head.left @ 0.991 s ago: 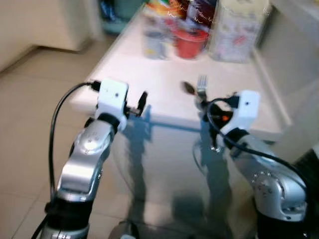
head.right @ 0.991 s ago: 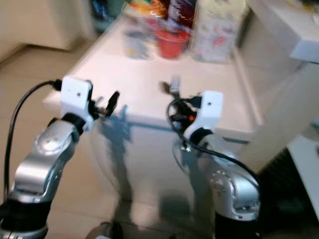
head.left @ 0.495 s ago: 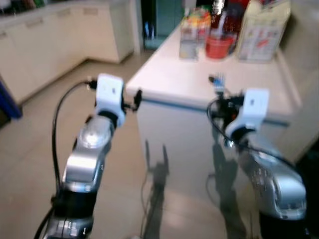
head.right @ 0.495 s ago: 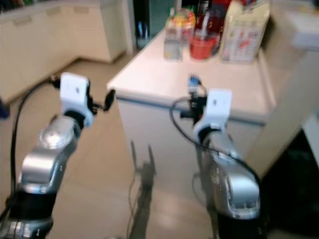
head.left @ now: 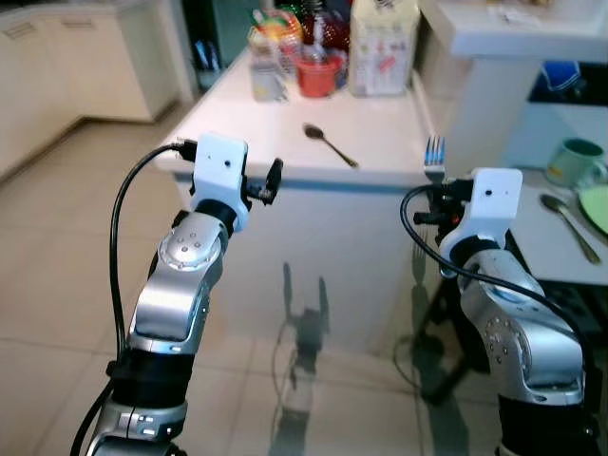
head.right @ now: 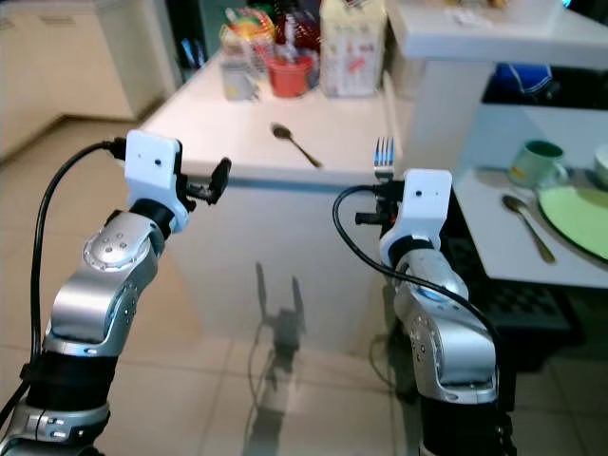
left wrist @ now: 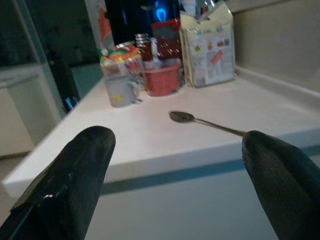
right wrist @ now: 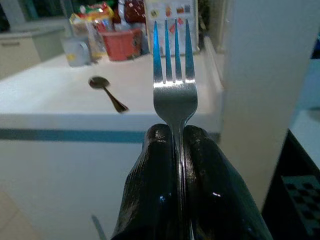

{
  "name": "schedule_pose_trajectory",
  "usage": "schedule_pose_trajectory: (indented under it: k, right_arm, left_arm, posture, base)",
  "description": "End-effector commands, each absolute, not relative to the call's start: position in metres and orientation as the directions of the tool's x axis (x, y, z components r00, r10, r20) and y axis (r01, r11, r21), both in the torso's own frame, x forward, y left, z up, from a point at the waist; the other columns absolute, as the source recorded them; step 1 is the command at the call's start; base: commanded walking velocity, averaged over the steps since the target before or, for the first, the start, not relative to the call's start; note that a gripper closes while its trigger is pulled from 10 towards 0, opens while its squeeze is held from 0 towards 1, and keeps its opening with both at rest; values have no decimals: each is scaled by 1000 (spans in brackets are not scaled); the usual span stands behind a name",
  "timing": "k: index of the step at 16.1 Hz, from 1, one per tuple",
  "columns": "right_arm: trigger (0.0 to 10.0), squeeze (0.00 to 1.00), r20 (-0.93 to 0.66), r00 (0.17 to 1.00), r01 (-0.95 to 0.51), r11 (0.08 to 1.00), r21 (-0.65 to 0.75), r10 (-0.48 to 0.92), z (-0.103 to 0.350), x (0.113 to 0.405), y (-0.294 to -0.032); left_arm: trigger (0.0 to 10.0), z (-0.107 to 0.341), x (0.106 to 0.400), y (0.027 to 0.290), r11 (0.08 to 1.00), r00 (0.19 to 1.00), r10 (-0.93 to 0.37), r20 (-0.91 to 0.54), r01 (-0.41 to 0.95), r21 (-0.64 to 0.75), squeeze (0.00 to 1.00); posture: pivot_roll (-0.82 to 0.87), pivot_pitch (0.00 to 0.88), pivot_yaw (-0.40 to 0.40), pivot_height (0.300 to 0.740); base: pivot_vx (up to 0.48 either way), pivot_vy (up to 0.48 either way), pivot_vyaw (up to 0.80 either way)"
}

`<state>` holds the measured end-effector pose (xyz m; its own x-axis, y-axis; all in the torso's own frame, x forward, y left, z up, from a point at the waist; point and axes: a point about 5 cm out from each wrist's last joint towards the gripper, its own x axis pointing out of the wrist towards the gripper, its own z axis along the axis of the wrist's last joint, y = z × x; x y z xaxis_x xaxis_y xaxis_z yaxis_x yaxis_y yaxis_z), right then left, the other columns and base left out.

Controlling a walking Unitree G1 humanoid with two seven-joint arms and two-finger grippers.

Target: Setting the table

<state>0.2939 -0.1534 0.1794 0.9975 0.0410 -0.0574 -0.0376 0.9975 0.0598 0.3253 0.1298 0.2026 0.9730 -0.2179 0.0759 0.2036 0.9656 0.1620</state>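
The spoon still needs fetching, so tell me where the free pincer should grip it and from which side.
Grip the spoon at mid-handle, coming from above. It lies flat on the counter, bowl toward the jars, thin handle pointing to the front edge. The left pincer is open and probably best placed; the right pincer holds the fork.

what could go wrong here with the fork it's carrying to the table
The right gripper pinches the fork by its thin neck, so it might twist or slip on the way. Beside the green plate a spoon and mug already sit, so setting the fork down could knock them.
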Motion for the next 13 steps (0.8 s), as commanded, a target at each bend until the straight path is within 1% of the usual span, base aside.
schedule_pose_trajectory:
  k: [1,4,9,13]
  right_arm:
    - [10000,0,-39,998,-53,997,58,56,183,297,-149]
    - [10000,0,-42,998,-43,998,52,45,181,297,-152]
    - [10000,0,-50,998,-45,998,52,48,177,297,-151]
    - [10000,0,-52,998,-27,999,44,30,178,297,-156]
  left_arm:
    - [10000,202,327,133,966,977,-202,72,187,177,0]
    - [10000,201,327,129,957,972,-223,68,206,204,0]
    - [10000,201,327,130,958,973,-219,68,201,207,0]
    - [10000,200,328,128,957,973,-221,66,203,206,0]
  posture:
    - [10,0,29,740]
    - [15,0,28,740]
    - [18,0,26,740]
    - [4,0,35,740]
  base:
    - [0,-428,0]
    - [0,-431,0]
    - [0,-430,0]
    - [0,-431,0]
